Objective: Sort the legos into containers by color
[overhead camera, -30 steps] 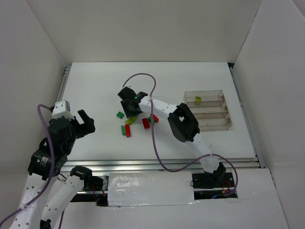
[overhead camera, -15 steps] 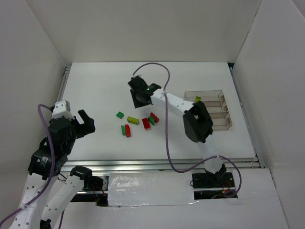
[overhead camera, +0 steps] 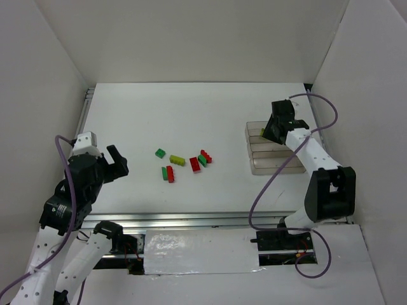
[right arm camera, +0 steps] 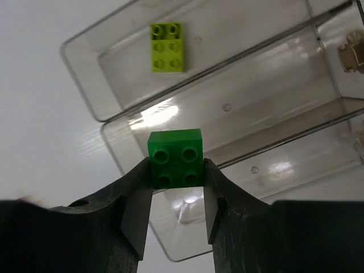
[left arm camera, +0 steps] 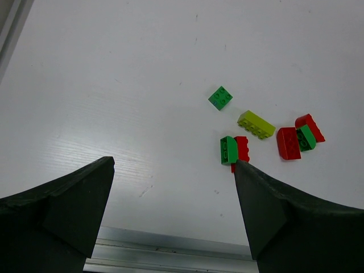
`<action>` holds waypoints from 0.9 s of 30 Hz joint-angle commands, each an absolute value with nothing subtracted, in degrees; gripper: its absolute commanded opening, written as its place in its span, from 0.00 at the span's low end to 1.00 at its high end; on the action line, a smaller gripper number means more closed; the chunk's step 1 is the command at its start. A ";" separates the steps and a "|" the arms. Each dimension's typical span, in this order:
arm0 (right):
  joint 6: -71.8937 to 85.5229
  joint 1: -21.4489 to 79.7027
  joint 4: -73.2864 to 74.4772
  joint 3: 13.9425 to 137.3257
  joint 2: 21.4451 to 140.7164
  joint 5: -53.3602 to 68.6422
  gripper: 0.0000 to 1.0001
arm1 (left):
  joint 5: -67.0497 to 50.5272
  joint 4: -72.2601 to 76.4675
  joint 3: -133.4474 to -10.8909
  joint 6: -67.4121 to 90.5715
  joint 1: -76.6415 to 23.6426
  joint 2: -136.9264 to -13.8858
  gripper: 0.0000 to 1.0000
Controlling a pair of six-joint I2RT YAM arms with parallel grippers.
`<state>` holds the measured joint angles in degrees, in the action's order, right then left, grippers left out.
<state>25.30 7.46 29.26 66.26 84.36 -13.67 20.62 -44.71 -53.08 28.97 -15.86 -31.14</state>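
Note:
My right gripper (overhead camera: pixel 273 131) is shut on a dark green brick (right arm camera: pixel 176 158) and holds it above the clear containers (overhead camera: pixel 281 167), just past the end tray's wall. That end tray (right arm camera: pixel 85 79) holds one yellow-green brick (right arm camera: pixel 168 47), also seen from the top (overhead camera: pixel 262 132). Loose legos lie mid-table: a green one (overhead camera: pixel 160 153), a yellow-green one (overhead camera: pixel 177 160), a green and red pair (overhead camera: pixel 168 173), and a red and green cluster (overhead camera: pixel 200 161). My left gripper (overhead camera: pixel 117 162) is open and empty, left of them. The left wrist view shows its gripper (left arm camera: pixel 173 165) and the pair (left arm camera: pixel 233 151).
White walls stand close on three sides. A metal rail (overhead camera: pixel 216 219) runs along the table's near edge. The right arm's purple cable (overhead camera: pixel 267 184) loops over the table in front of the containers.
My right gripper has swung from the loose bricks at mid-table to the right, carrying the dark green brick to above the containers. The left arm has barely moved.

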 commanded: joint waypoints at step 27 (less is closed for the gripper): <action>27.51 15.36 28.74 63.64 77.36 -11.16 0.98 | 23.38 -45.00 -56.86 31.81 -15.73 -43.66 1.00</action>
